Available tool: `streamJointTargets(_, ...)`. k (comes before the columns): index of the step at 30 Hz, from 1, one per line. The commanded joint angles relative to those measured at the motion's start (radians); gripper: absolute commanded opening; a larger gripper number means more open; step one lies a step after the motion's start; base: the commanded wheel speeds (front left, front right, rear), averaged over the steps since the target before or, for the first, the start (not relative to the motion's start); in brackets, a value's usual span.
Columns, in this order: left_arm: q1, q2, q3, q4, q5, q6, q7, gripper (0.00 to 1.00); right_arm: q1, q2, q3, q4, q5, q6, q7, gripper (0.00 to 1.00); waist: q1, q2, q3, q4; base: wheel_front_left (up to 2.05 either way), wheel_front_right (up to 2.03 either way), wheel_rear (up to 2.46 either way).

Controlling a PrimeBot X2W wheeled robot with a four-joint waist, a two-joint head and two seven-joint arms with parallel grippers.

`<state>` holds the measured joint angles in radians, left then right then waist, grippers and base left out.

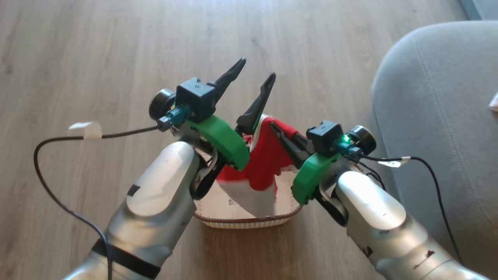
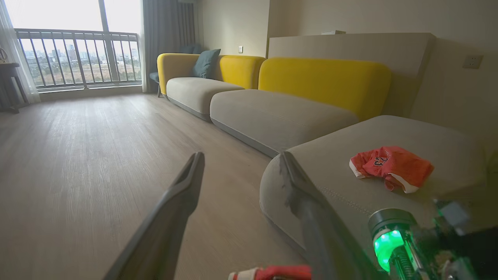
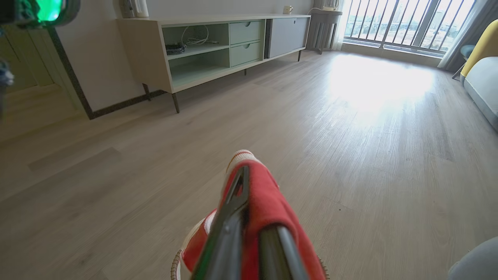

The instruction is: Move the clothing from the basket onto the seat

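A red garment with white panels (image 1: 268,159) hangs over the cream basket (image 1: 249,222), lifted by its top edge. My right gripper (image 1: 275,126) is shut on that edge; in the right wrist view the red garment (image 3: 272,210) drapes over the fingers of my right gripper (image 3: 245,175). Just left of it and higher, my left gripper (image 1: 257,68) stands open with nothing between its fingers. The left wrist view looks past my open left gripper (image 2: 241,159) at a red jersey (image 2: 391,167) lying crumpled on the grey seat (image 2: 330,163). The seat (image 1: 435,97) lies to the right of the basket.
Wooden floor (image 1: 116,58) surrounds the basket. Grey and yellow sofa sections (image 2: 280,105) line the wall beyond the seat. A long low cabinet (image 3: 218,46) stands against the wall opposite. Black cables (image 1: 50,186) trail from both wrists.
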<state>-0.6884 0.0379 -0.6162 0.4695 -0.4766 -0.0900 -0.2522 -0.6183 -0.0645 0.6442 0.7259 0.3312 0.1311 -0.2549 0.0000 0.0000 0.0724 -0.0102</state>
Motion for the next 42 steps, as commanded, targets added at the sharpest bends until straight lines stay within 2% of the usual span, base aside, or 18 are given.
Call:
streamJointTargets(1, -0.025, 0.021, 0.039, -0.018, 0.011, -0.006, -0.01, 1.0, 0.003, 0.014, -0.012, -0.044, -0.012, 0.0, -0.007, 0.0, 0.0, 0.0, 0.004, -0.025, 0.0, 0.0, 0.0)
streamJointTargets(19, 0.099, 0.067, 0.064, 0.039, 0.05, -0.038, -0.01, 1.0, 0.101, 0.013, -0.195, -0.251, -0.126, 0.0, -0.007, 0.0, 0.0, 0.0, 0.018, -0.261, 0.0, 0.0, 0.0)
streamJointTargets(34, 0.241, 0.087, 0.117, -0.043, 0.074, -0.04, -0.01, 1.0, 0.173, -0.008, -0.241, -0.395, -0.134, 0.0, -0.007, 0.0, 0.0, 0.0, -0.025, -0.507, 0.0, 0.0, 0.0)
streamJointTargets(42, 0.211, 0.083, 0.036, -0.047, 0.046, -0.041, -0.01, 1.0, 0.263, -0.028, -0.386, -0.514, -0.154, 0.0, -0.007, 0.0, 0.0, 0.0, 0.009, -0.536, 0.0, 0.0, 0.0)
